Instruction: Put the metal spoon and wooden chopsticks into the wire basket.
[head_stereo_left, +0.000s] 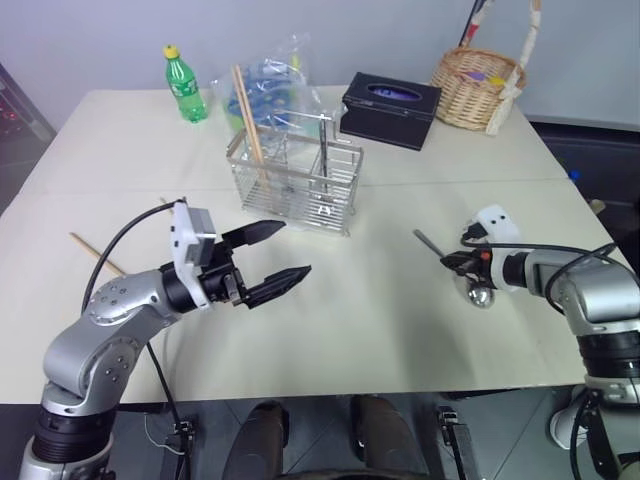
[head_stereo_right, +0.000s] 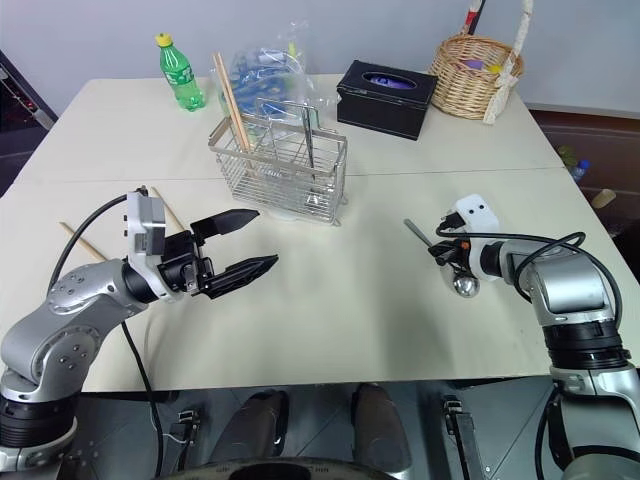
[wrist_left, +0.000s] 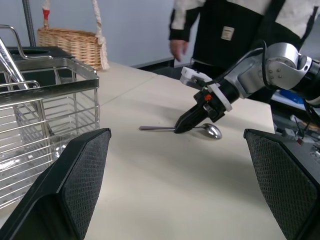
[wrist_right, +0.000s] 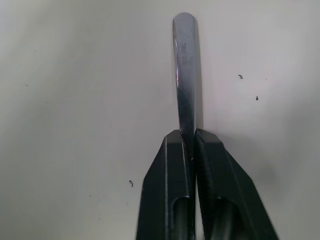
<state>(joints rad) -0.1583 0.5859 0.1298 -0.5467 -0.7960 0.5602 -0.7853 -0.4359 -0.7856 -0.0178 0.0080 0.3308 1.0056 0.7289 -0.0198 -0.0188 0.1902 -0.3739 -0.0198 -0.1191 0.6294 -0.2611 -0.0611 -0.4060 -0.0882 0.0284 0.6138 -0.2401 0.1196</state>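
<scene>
Right wrist view: shiny slim metal spoon (wrist_right: 185, 75)

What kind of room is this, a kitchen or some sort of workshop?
Most likely a robot test room dressed as a dining spot, not a real kitchen. A plain pale table holds staged items: a wire basket, a metal spoon, a green bottle, while a person stands beside it.

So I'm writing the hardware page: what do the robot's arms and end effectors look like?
Both arms are silver-grey metal with rounded joint housings and black segments near the wrists. A white camera block sits on each wrist, and black cables loop along each forearm. The left end effector and right end effector each have two tapered black fingers; the left's pads are mesh-textured.
</scene>
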